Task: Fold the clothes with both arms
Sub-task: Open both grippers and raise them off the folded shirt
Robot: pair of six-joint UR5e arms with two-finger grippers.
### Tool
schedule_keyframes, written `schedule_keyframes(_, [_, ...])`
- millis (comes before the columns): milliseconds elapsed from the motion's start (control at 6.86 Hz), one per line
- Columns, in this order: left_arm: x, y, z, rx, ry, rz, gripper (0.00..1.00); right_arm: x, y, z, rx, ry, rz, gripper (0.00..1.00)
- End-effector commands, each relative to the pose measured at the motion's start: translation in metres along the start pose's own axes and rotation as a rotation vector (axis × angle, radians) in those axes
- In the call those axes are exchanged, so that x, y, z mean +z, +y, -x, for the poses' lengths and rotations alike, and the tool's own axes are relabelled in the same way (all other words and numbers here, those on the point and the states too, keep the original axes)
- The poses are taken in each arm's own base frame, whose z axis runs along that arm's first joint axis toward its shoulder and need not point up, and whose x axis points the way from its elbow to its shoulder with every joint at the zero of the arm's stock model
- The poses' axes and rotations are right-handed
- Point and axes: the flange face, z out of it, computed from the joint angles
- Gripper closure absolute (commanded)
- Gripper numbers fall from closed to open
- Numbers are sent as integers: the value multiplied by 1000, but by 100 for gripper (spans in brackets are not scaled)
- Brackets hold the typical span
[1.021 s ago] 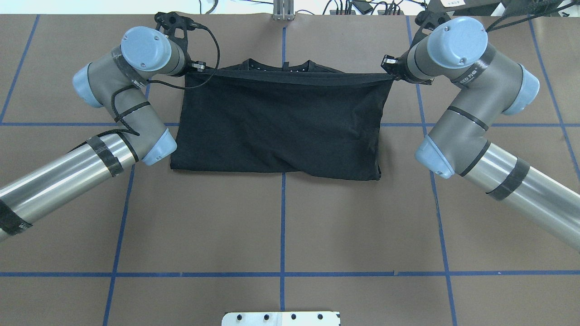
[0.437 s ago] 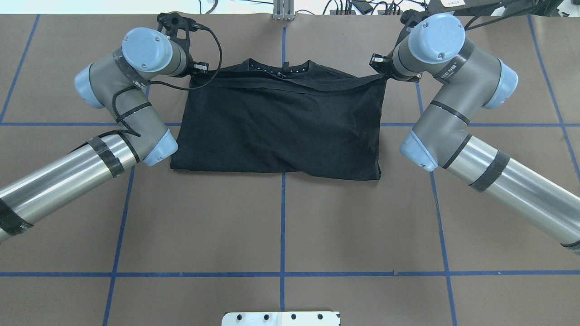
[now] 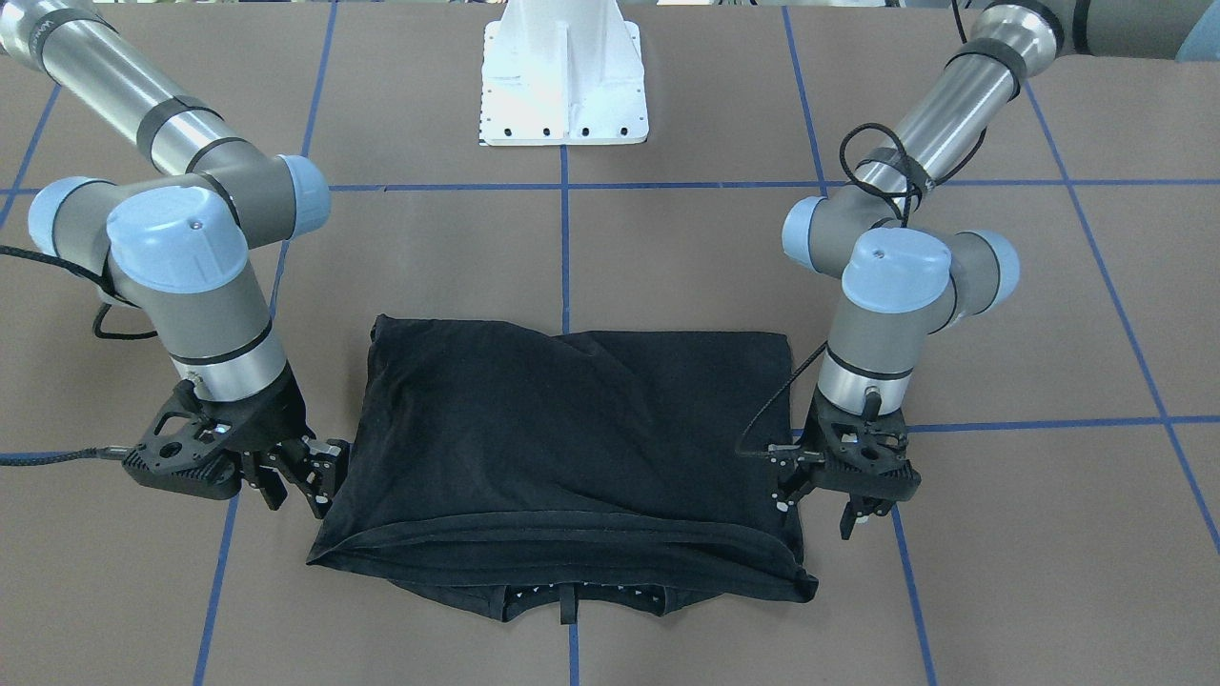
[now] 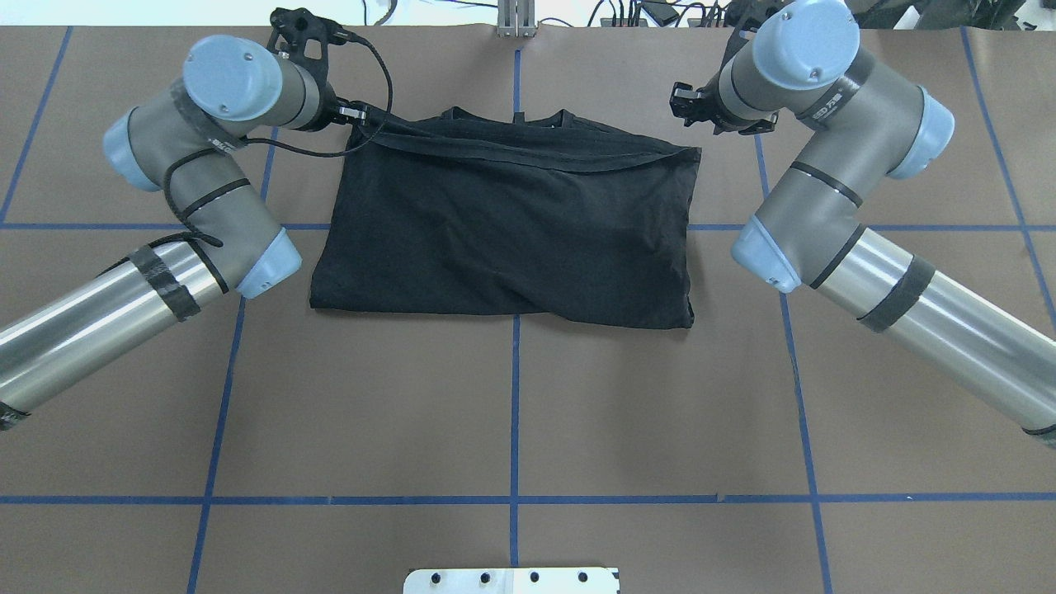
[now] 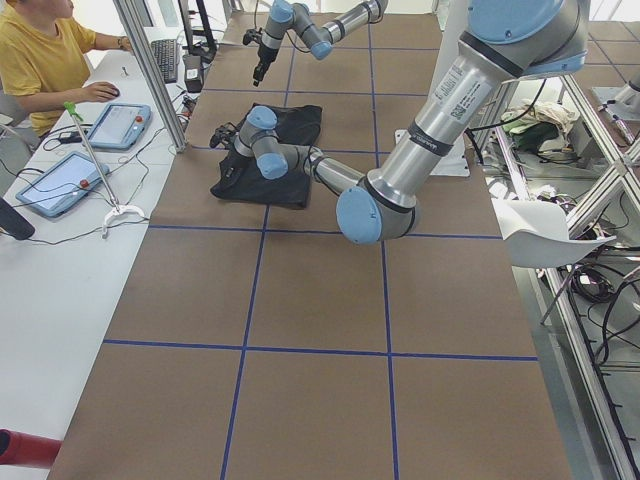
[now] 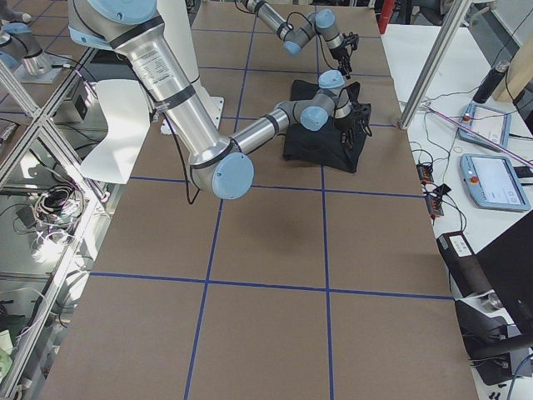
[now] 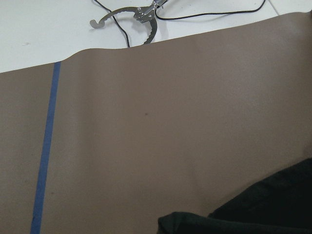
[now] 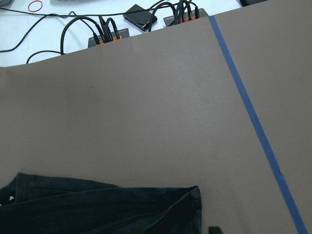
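Release after first fold, apparently. Both spread wide and empty: left gripper (image 3: 816, 511), right gripper (image 3: 299, 494), with T-shirt (image 3: 572, 429) doubled flat between them. Next likely needs regripping one side edge, then folding across.

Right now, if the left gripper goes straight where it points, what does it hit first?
Probably the table, right beside the shirt. The left gripper is open and points roughly down. Height is unclear, so it could clip the shirt's edge instead.
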Motion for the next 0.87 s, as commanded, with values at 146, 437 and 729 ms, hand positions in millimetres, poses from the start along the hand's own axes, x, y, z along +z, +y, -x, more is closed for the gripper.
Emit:
schedule_keyframes(146, [-68,45,17,11,119,0,0,-45,6,-26,-93,-83,45,0])
schedule_keyframes(437, [-53,119,-31,-106,179,111,0,-44,26,-15,-113,-100,58,0])
schedule_keyframes(729, [-41,176,-57,-136,213,186,0,-45,29,-12,-117,-108,60,0])
